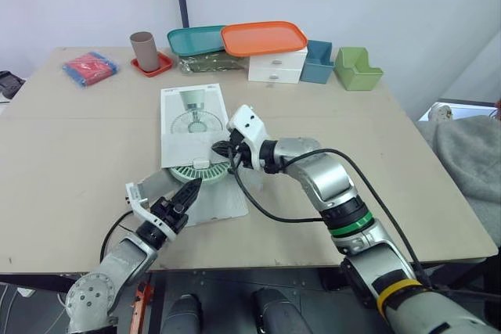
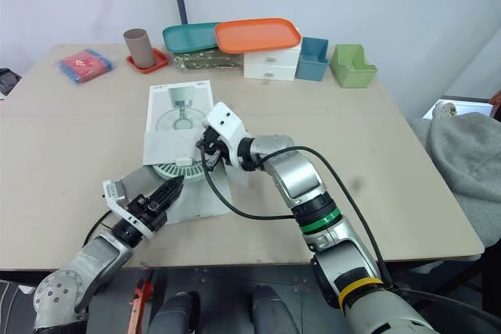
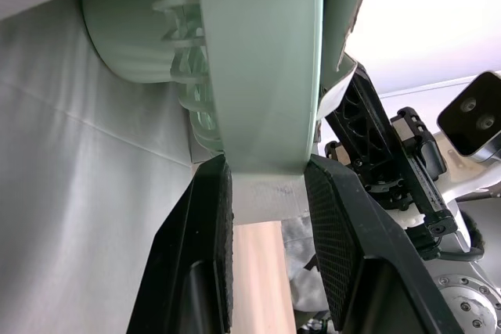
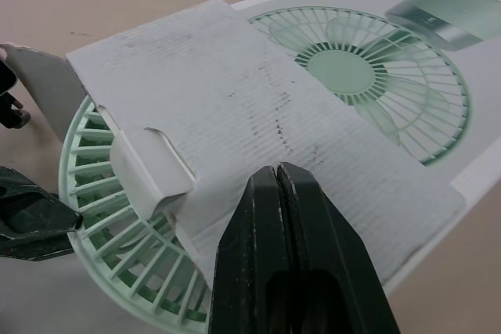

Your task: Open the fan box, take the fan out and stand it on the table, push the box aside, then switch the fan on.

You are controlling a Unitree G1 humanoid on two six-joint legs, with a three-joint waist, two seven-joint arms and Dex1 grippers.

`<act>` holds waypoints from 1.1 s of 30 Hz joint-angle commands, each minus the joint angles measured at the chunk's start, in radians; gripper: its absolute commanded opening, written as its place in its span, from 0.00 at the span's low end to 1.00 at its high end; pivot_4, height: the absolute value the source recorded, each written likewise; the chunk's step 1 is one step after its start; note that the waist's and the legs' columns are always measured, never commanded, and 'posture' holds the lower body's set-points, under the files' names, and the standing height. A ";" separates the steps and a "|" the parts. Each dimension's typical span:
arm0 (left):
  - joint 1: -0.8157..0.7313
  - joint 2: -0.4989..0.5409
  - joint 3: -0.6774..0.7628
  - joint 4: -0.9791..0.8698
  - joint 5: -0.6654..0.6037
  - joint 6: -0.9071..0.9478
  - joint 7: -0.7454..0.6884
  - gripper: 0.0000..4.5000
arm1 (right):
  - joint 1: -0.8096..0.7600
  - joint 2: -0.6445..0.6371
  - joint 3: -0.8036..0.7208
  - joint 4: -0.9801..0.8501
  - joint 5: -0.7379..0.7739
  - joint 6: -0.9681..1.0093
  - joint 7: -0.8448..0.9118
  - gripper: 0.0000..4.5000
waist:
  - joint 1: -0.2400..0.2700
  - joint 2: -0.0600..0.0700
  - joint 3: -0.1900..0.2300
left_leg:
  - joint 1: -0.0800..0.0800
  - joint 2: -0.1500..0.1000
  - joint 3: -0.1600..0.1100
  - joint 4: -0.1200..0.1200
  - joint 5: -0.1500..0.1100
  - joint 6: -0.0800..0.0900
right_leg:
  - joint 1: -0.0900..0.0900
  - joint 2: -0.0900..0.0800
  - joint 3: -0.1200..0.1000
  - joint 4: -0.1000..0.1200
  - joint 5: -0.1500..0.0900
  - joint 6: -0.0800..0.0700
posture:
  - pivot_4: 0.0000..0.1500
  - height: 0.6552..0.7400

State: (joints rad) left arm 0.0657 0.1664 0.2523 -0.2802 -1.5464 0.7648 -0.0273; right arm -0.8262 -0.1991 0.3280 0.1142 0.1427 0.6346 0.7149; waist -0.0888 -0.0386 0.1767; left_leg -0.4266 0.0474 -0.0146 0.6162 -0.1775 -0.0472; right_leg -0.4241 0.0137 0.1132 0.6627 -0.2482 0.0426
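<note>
Mid-frame in the head view the fan [image 1: 200,171] sticks out of the fan box [image 1: 192,127], the left wrist view has the left gripper [image 3: 266,166] clamped on the fan, and at the bottom centre of the right wrist view the right gripper [image 4: 278,170] is shut and pressed onto the box flap [image 4: 235,107].

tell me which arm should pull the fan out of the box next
Left, probably. The left claw grips the fan by its rim where it sticks out of the box. The right claw is shut and pressed on the box flap, so it looks better placed to steady the box.
</note>
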 commanded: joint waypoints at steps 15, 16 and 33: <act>0.166 0.100 -0.045 -0.028 -0.073 0.063 0.087 0.20 | -0.024 0.016 0.022 -0.005 -0.025 0.013 0.009 0.00 | -0.002 0.000 -0.001 | 0.001 0.001 0.000 0.000 -0.002 -0.001 | 0.001 0.000 0.000 0.000 -0.002 -0.001 | 1.00 1.00; 0.181 0.113 -0.049 -0.037 -0.081 0.075 0.069 0.20 | -0.023 0.016 0.022 -0.006 -0.026 0.014 0.008 0.00 | -0.003 0.000 -0.001 | 0.001 0.001 0.000 0.000 -0.002 -0.001 | 0.001 0.000 0.000 0.000 -0.002 -0.002 | 1.00 1.00; 0.317 0.272 -0.091 -0.040 -0.068 0.134 -0.127 0.20 | -0.030 0.028 0.017 0.011 -0.040 -0.003 -0.003 0.00 | -0.005 0.001 -0.005 | 0.002 0.002 0.002 0.000 -0.009 -0.002 | 0.001 0.000 0.000 0.000 -0.008 -0.003 | 1.00 1.00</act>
State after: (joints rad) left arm 0.3075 0.4086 0.2068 -0.3762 -1.6895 0.8332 -0.1843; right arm -0.8424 -0.1719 0.3455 0.1176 0.1130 0.6282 0.7144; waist -0.0941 -0.0379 0.1721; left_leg -0.4244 0.0492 -0.0129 0.6156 -0.1865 -0.0487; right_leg -0.4236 0.0134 0.1128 0.6628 -0.2568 0.0396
